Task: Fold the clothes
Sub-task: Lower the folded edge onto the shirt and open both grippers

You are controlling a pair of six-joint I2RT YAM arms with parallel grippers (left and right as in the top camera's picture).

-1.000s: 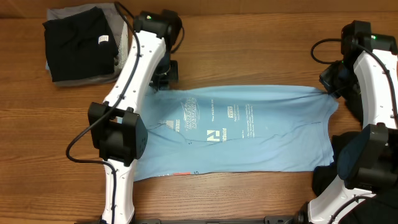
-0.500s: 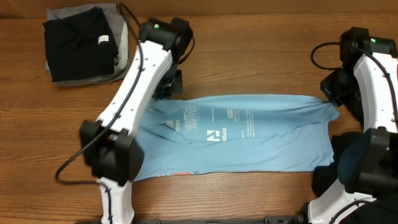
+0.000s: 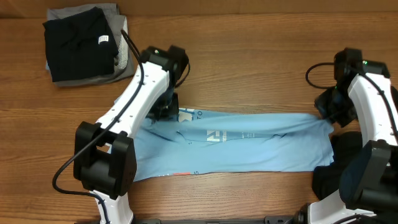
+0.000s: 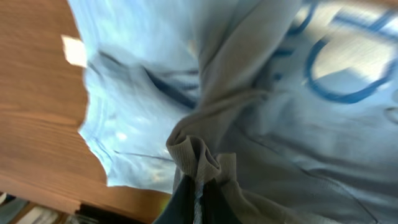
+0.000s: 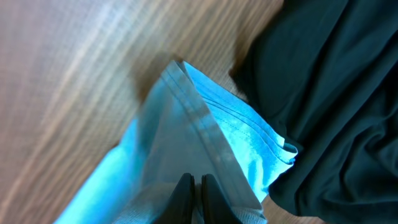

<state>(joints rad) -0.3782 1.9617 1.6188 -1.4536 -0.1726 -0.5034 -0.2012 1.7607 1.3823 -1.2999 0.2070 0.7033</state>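
Left gripper (image 4: 198,186), right gripper (image 5: 194,190) both clamped tight on T-shirt (image 3: 249,149) far edge; pinched fabric seen in wrist views and overhead, black pile (image 3: 78,42) only overhead.

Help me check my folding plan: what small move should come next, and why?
Probably open both grippers and let go of the pinched corners. The left gripper and right gripper are each shut on the far edge of the T-shirt, which is folded only partway across; its near half is uncovered.
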